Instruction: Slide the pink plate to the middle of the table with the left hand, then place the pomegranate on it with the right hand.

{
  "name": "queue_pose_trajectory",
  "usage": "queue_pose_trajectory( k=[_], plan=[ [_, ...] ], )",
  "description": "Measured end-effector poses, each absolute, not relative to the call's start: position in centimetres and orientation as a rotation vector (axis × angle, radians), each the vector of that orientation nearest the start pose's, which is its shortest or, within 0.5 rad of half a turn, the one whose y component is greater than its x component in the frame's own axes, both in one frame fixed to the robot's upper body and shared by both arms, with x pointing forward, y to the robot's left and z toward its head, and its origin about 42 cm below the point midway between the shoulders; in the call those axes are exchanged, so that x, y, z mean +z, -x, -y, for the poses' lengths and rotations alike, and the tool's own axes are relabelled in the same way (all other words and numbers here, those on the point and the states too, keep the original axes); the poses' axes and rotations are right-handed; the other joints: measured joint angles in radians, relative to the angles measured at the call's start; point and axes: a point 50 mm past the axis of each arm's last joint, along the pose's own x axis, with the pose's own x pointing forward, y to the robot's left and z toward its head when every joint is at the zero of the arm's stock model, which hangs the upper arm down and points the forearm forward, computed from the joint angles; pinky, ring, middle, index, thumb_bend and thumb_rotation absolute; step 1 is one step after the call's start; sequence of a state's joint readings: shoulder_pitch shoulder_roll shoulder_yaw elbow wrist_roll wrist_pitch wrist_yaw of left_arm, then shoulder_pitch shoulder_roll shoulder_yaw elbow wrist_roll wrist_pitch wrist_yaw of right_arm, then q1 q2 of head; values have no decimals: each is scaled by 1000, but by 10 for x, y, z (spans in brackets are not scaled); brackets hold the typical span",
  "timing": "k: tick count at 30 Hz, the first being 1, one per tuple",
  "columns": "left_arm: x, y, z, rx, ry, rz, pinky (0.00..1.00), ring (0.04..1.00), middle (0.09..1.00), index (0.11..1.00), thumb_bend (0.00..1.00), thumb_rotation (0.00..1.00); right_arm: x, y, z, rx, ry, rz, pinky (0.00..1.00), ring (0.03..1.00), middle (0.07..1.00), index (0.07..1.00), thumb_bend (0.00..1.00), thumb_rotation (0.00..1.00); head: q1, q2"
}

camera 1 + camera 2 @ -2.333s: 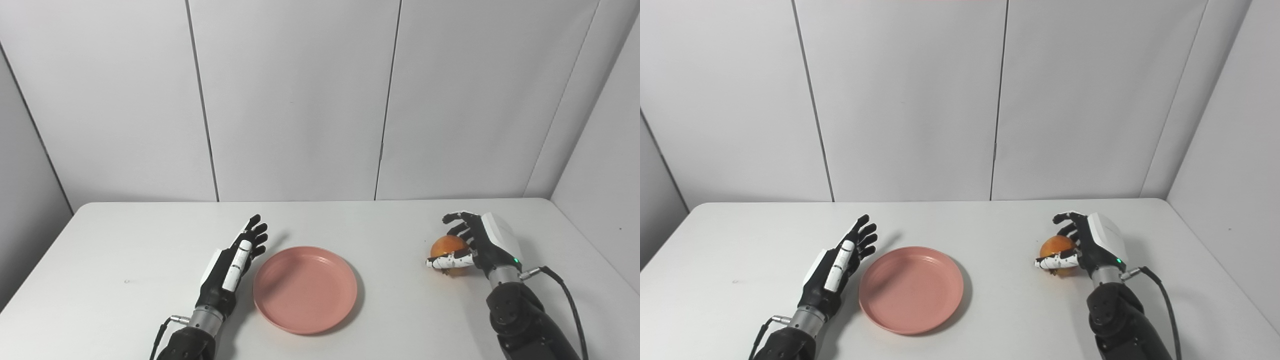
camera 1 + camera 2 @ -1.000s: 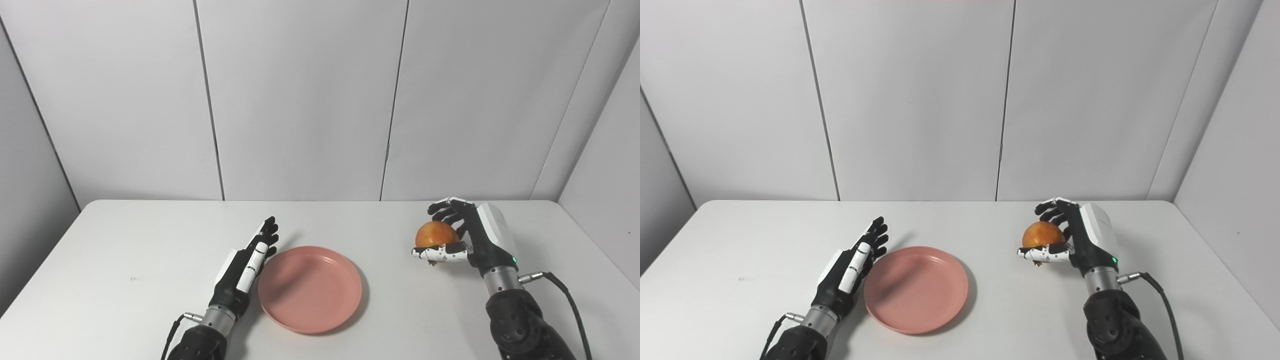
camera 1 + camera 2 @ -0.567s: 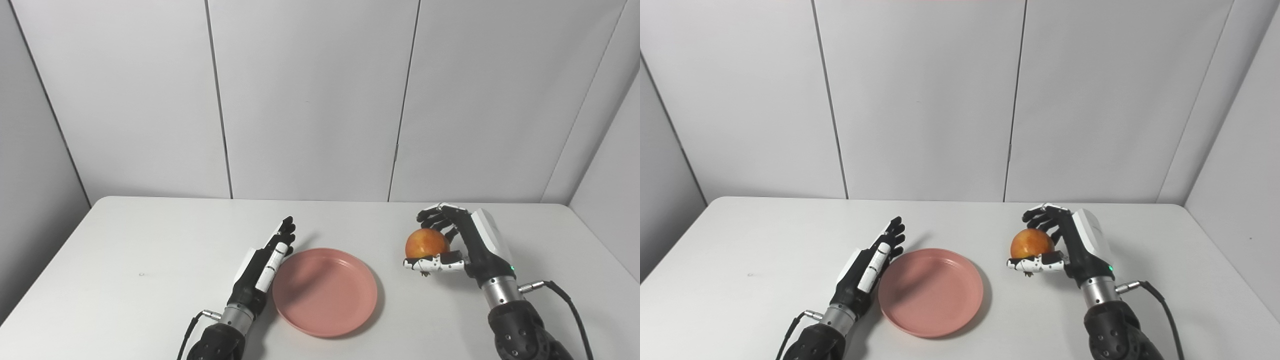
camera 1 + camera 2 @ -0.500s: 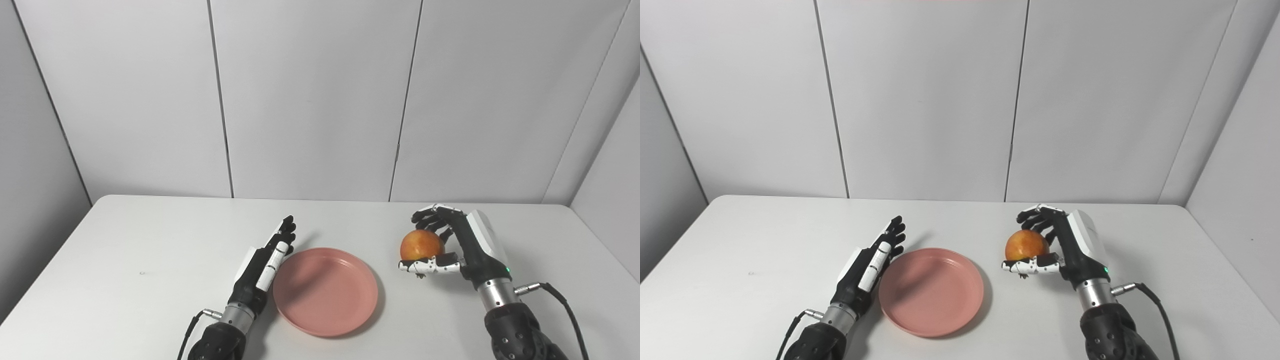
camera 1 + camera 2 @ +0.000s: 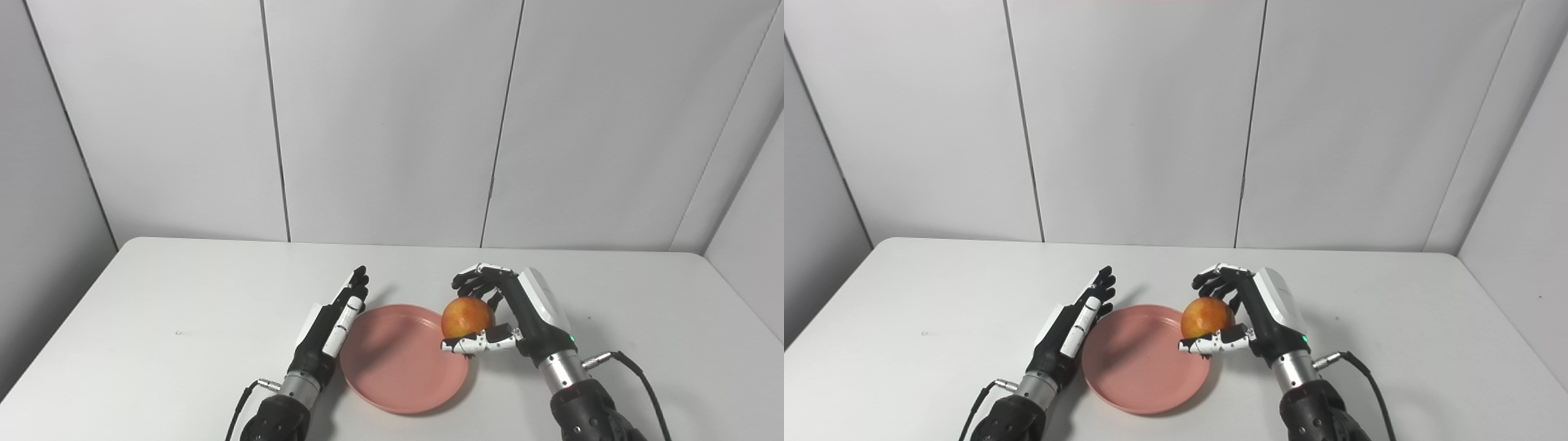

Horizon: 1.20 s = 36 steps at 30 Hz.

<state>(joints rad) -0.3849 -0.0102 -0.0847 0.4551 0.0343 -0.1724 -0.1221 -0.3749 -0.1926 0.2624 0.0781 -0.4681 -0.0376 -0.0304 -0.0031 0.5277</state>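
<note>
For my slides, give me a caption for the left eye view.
Right hand carries the pomegranate over the pink plate's edge; open left hand alongside.

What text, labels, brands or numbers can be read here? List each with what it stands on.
None: no readable text on the pink plate, the pomegranate, the table, the wall panels, the left hand or the right hand, which holds the pomegranate.
</note>
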Motion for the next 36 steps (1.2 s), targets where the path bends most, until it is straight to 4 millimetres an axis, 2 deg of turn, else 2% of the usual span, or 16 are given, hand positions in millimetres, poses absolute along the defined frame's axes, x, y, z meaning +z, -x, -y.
queue_pose_trajectory(
  k=[7,17,30,34,36],
  plan=[
    [108,-397,-143,-303,-83,85,962,982,987,973,522,1000,184,-388,151,280,706,388,302,367,460,547,508,0,-2,0],
    [107,-396,-142,-302,-81,79,949,974,984,963,510,1000,159,-393,133,339,741,312,286,364,454,546,508,0,0,3],
    [108,-396,-142,-297,-84,80,944,969,976,958,517,1000,150,-404,127,335,784,353,303,366,457,551,507,0,-2,8],
    [107,-395,-142,-296,-83,79,943,971,980,961,516,1000,146,-406,127,330,789,378,336,376,461,555,508,0,2,9],
    [107,-395,-142,-296,-83,79,944,972,981,962,511,1000,145,-406,126,325,793,392,417,403,482,552,510,0,2,9]
  ],
)
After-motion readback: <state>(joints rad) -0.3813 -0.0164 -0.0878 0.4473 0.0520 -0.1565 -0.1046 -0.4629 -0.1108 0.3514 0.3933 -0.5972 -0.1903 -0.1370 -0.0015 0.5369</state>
